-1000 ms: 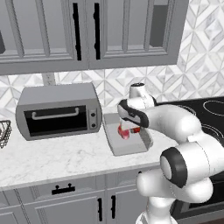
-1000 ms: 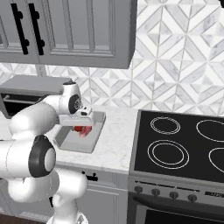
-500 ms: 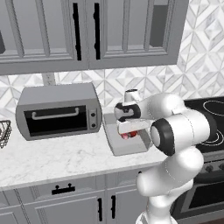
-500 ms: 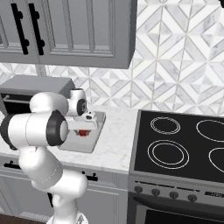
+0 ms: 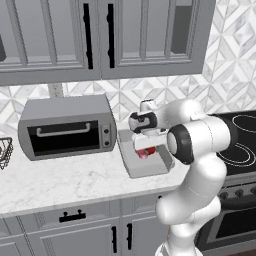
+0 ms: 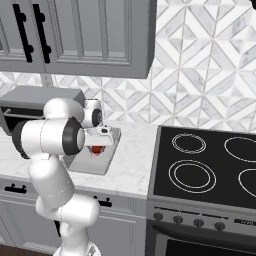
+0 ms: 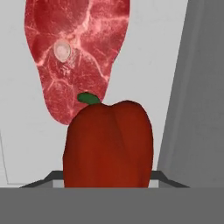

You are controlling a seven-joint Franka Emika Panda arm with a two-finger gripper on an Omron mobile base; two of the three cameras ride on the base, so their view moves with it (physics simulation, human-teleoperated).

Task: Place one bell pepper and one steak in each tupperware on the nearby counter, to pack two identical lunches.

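Observation:
A grey tupperware point(image 5: 131, 169) point(image 6: 93, 168) stands on the white marble counter point(image 5: 60, 180) point(image 6: 132, 171), right of the toaster oven. A raw red steak point(image 7: 78, 48) lies flat on its pale floor. My gripper point(image 5: 145, 148) point(image 6: 96, 146) point(image 7: 107, 181) hangs just above this tupperware, shut on a red bell pepper point(image 7: 109, 140) point(image 5: 146, 152) point(image 6: 95, 150) with a green stem. The pepper sits over the near end of the steak, close to the container's grey side wall point(image 7: 197, 87). I cannot tell whether the pepper touches the floor.
A grey toaster oven point(image 5: 65, 127) point(image 6: 30, 102) stands at the left on the counter. A black stove top point(image 6: 210, 165) point(image 5: 240, 142) lies to the right. A dark wire basket point(image 5: 4, 151) shows at the far left edge. Grey wall cabinets hang overhead.
The arm's elbow and forearm have swung forward. The hand has stayed over the tupperware, still holding the pepper.

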